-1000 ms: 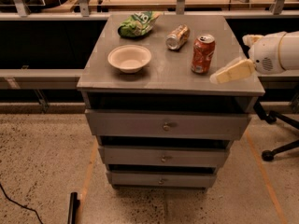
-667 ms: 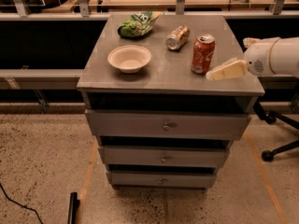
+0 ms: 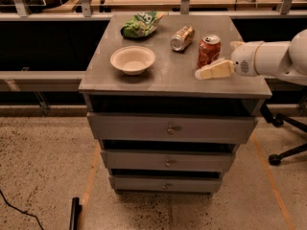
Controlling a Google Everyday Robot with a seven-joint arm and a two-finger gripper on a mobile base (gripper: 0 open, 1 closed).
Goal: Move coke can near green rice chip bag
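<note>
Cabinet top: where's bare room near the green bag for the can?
Bare grey cabinet top at centre, bordered by round cream bowl, tipped gold-and-silver can and red soda can. Tight between wrinkled green snack bag and gold can. The gripper is beside the red can.

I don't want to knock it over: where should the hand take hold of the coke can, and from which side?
Grip the coke can around the middle of its round wall, coming in level from the right of the view, where the hand is, open, beside it. The can stands upright, so a mid-height grip should keep it steady, and the gold can lies close on its left.
</note>
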